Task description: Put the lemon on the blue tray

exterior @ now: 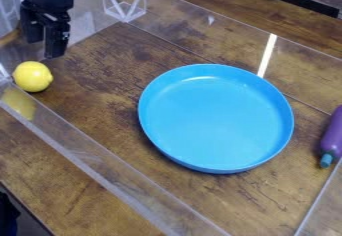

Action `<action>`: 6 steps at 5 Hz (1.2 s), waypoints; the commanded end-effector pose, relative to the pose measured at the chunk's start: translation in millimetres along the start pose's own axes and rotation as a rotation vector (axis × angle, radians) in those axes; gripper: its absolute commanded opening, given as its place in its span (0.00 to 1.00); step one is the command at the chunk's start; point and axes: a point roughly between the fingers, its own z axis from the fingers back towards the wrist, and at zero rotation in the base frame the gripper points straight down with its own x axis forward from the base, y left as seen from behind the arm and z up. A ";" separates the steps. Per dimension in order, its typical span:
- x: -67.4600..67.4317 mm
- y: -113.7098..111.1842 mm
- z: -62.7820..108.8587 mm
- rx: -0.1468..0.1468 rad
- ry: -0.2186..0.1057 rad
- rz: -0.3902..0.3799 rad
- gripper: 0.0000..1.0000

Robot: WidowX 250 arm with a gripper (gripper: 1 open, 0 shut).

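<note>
The lemon (32,76), small and bright yellow, lies on the wooden table at the far left. Just above and behind it in the picture hangs my black gripper (44,46), pointing down. Its fingers are open, with nothing between them, and they stand apart from the lemon. The blue tray (275,92), a large round shallow dish, sits to the right of centre with nothing in it.
A purple elongated object (330,135) lies at the right edge beside the tray. A low clear plastic wall (94,160) runs along the table's front left. A clear plastic stand (127,2) is at the back near the gripper.
</note>
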 end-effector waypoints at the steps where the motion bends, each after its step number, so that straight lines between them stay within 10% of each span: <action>1: -5.7 3.7 0.6 0.009 -0.013 0.050 1.00; 6: -20.1 8.4 -27.1 0.015 0.021 0.161 1.00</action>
